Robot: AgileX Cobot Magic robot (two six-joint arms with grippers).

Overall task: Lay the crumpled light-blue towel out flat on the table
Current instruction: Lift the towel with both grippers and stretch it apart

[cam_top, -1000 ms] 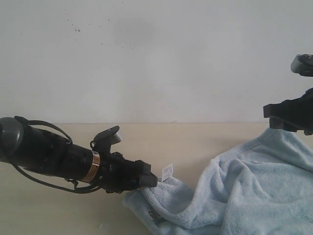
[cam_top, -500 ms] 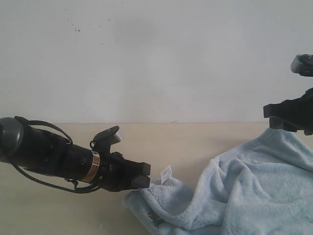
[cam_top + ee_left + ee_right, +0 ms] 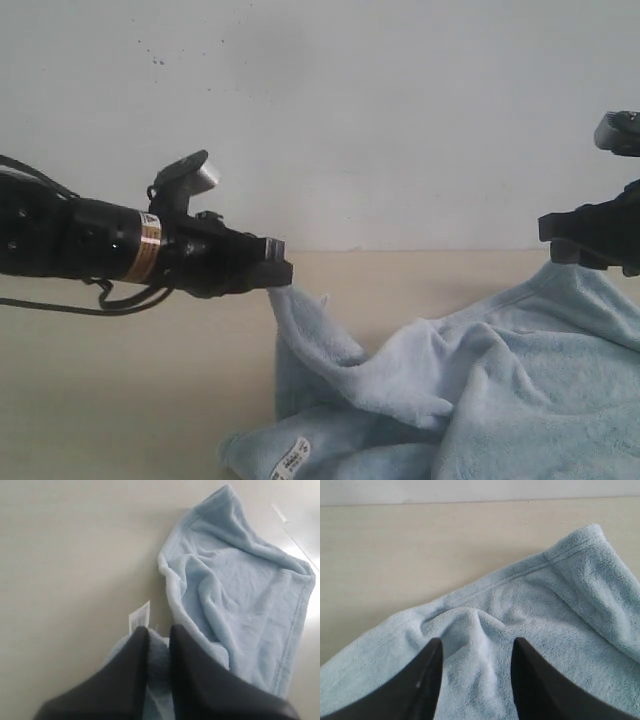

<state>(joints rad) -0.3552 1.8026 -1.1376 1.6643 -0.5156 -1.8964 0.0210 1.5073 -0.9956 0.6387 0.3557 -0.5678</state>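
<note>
Left jaws on fluffy, crumpled towel (image 3: 500,380)

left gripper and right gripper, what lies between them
The towel alone, draped over the table, from the pinch of the left gripper to below the right gripper; exterior view.

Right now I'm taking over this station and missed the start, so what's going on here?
The left end effector is shut on a corner of the light-blue towel, holding it raised above the table. The right end effector stands open over the towel's other end, gripping nothing. The rest lies bunched, not yet flat.
</note>
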